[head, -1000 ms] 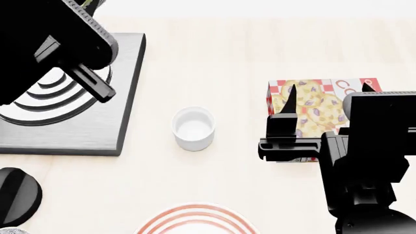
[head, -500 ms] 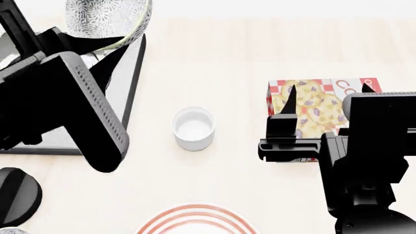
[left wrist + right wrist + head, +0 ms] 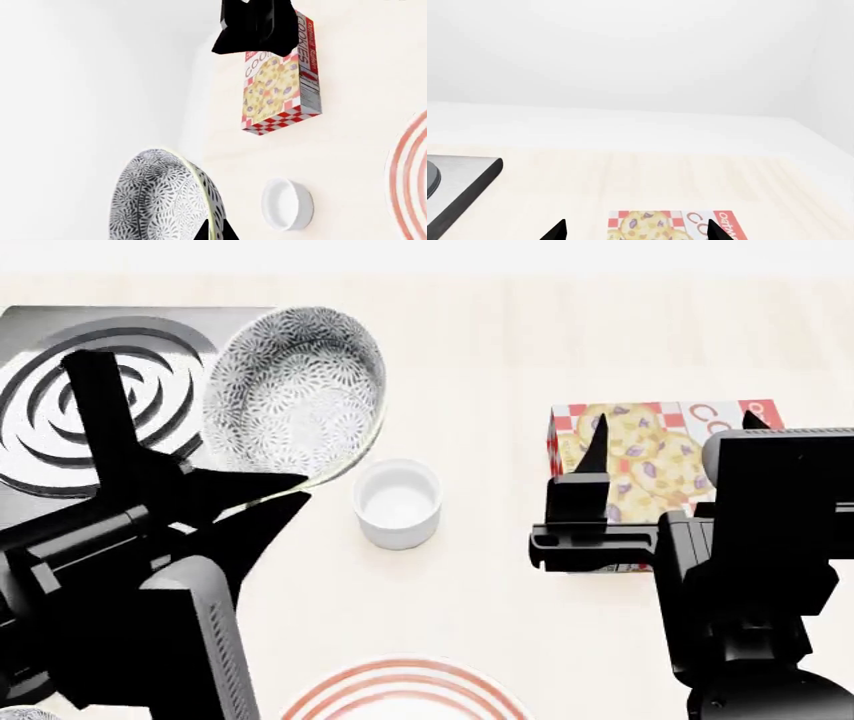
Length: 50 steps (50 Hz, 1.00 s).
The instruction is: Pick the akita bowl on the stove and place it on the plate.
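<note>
At about ten o'clock in the head view, the akita bowl (image 3: 296, 393) hangs tilted above the edge of the stove (image 3: 54, 360), lifted clear of the burner. The left gripper (image 3: 254, 502) pinches its rim at the side nearest the robot, jaws closed on the thin wall with one finger seemingly inside, though the contact is partly hidden.

The bowl looks like rigid glazed ceramic: stiff, smooth, likely slippery and breakable, heavy enough to swing from a one-sided rim hold. That rim is probably the only practical place to grasp it.

A small white cup (image 3: 398, 503) sits on the table at centre. The plate (image 3: 400, 692) lies at six o'clock, empty. At three o'clock the right gripper (image 3: 667, 445) hovers over a cookie box (image 3: 641, 440), jaws apart and holding nothing.
</note>
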{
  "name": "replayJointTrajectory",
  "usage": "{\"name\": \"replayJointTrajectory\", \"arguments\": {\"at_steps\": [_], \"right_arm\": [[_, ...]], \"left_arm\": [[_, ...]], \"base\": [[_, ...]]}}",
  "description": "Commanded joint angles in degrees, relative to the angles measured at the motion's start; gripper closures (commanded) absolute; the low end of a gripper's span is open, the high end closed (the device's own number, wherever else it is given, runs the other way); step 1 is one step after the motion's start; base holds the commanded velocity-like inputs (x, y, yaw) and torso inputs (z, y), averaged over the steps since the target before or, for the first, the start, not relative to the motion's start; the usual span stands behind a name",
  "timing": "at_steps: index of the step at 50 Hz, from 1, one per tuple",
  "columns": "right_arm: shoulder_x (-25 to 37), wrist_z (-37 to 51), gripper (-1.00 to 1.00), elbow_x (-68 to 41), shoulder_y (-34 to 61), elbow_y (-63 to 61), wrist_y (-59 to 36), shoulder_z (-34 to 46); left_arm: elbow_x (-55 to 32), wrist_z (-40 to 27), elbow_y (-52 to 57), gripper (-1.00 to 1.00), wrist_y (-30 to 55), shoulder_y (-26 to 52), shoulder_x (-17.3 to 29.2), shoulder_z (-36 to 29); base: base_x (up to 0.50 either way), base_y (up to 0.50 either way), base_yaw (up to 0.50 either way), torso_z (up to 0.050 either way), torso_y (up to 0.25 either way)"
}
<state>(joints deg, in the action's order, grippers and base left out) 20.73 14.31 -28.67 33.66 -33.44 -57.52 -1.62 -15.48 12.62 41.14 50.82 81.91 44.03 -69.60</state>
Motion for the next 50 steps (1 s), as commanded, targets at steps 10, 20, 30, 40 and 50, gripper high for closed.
{"name": "replayJointTrajectory", "arguments": {"at_steps": [10,20,30,40,50], "right_arm": [[0.22,0.32,-1.00,-0.40,0.04,0.05,0.10,0.15],[0.37,0.27,-1.00,-0.44,-0.14,0.44,0.69,0.22],[0.47,0.55,-1.00,-0.81,-0.01,0.19,0.33,0.19],[0.54,0.75,-1.00,-1.00,0.05,0.20,0.31,0.31],[0.69,0.79,-1.00,-1.09,-0.14,0.32,0.68,0.38]], "left_arm": [[4.84,4.12,4.85,1.00,-3.46,0.30,2.23,-7.25],[5.98,5.05,5.47,1.00,-2.52,0.75,1.38,-9.27],[7.84,6.50,7.63,1.00,-1.48,0.72,1.16,-13.17],[9.20,6.74,8.64,1.00,-1.29,0.21,1.48,-15.50],[11.13,6.61,10.24,1.00,0.09,-0.67,1.59,-18.67]], "base": [[0.00,0.00,0.00,0.000,0.000],[0.00,0.00,0.00,0.000,0.000],[0.00,0.00,0.00,0.000,0.001],[0.00,0.00,0.00,0.000,0.000],[0.00,0.00,0.00,0.000,0.001]]}}
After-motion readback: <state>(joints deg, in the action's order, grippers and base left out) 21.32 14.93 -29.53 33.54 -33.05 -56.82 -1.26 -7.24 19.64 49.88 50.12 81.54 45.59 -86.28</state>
